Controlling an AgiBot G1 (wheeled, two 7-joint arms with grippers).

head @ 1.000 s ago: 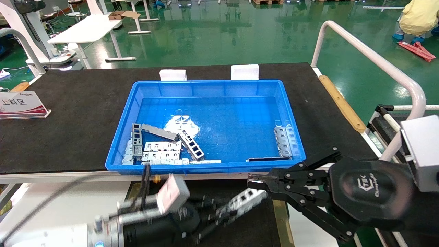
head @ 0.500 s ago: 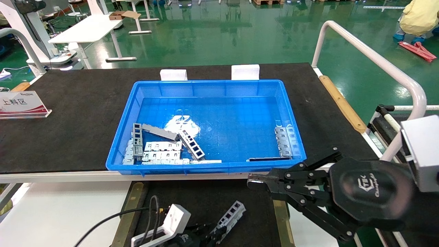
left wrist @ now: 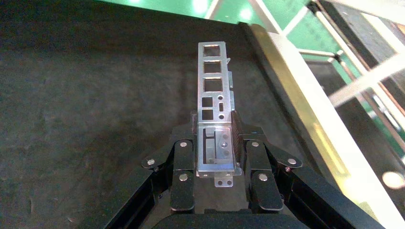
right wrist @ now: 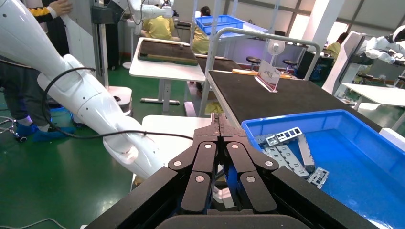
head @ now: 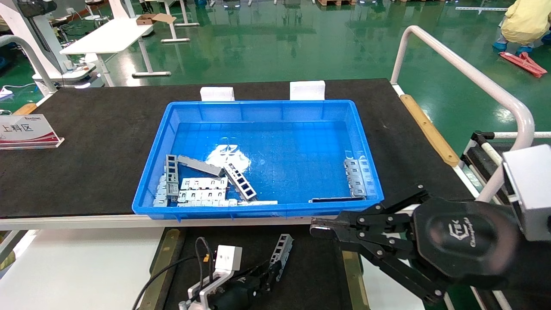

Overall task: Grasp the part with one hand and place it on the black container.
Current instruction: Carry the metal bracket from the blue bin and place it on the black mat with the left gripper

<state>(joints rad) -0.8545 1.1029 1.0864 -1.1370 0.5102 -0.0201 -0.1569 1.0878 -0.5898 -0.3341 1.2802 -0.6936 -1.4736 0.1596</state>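
My left gripper [head: 272, 270] is shut on the part [head: 281, 250], a silver ladder-like bracket with rectangular cut-outs. It holds one end, and the rest points away towards the bin. In the left wrist view the part [left wrist: 213, 81] sticks out from between the pads [left wrist: 237, 125] of the left gripper [left wrist: 215, 121]. It is low over the black container [left wrist: 95, 105], and I cannot tell whether it touches. The container [head: 314, 280] lies below the table's front edge, with a gold strip [head: 162, 262] on each side. My right gripper [head: 316, 228] is shut and empty at the front right; in its own view [right wrist: 218, 119] the jaws are pressed together.
A blue bin [head: 258, 211] on the black table mat holds several more brackets [head: 202, 189] at its front left and some at its front right [head: 356, 176]. A sign [head: 26, 131] stands at the left. A white rail [head: 473, 77] runs along the right.
My left arm has dropped low over the black container with the part. The part has turned from pointing right to pointing towards the bin. The right arm has not moved.
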